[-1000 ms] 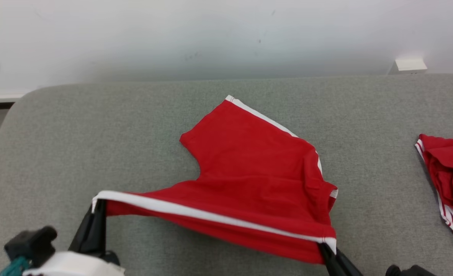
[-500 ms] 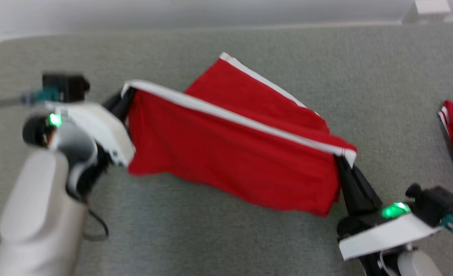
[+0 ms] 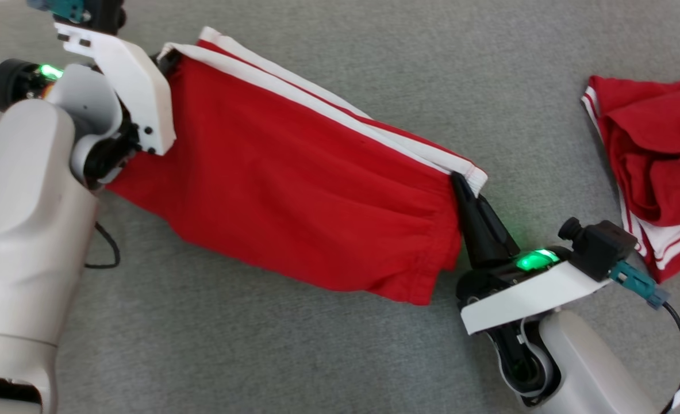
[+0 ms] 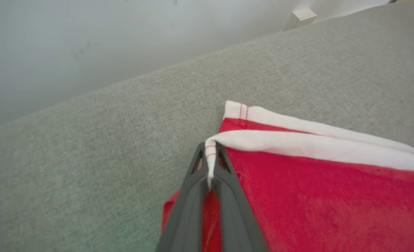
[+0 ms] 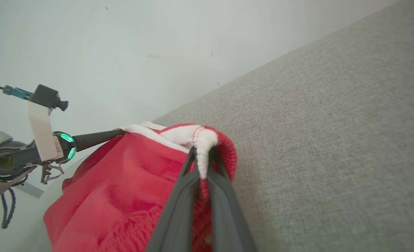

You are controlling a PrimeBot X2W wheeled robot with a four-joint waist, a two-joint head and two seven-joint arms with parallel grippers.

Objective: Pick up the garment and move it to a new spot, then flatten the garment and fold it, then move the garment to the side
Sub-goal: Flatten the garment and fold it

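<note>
It looks like a plain robot test room: a grey fabric-covered worktop set against a bare, scuffed white wall.

L gripper, garment, R gripper: in a row over the pad.
L gripper pinches the garment's far-left corner and R gripper its near-right corner, so the cloth runs slantwise btwn them. A 2nd edge of the same garment sits just behind the held edge. Another garment lies on the pad, well apart to the R. The wall stands behind the pad, w/ a small block at the pad's far edge.
</note>
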